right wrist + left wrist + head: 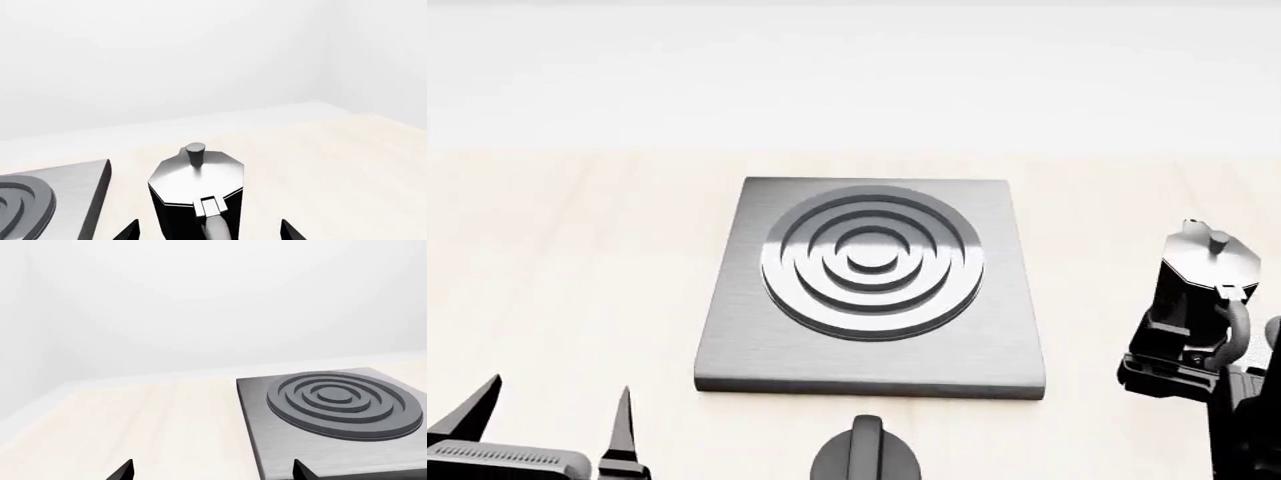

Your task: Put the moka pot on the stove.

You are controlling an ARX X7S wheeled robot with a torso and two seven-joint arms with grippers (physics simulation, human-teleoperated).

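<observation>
Table (561,260): pale wood top, carries everything in view. One stove (874,285), flat grey square plate with raised rings, lying at centre of head view, nothing on it. One moka pot (1198,290), black with silvery lid, upright on table to right of stove, apart from plate edge, lid down so contents not visible. One round black knob (866,452) just in front of stove's near edge.

Right gripper (210,231): fingers spread wide, one tip on each side of pot body in wrist view, handle facing camera. Cannot tell contact with pot; gap showing on both sides. Pot resting on table, not lifted.

Left gripper (554,425): fingers apart, holding nothing, low at near left, well clear of stove's left edge.

Count: two grippers, one pot, one stove, one knob.
</observation>
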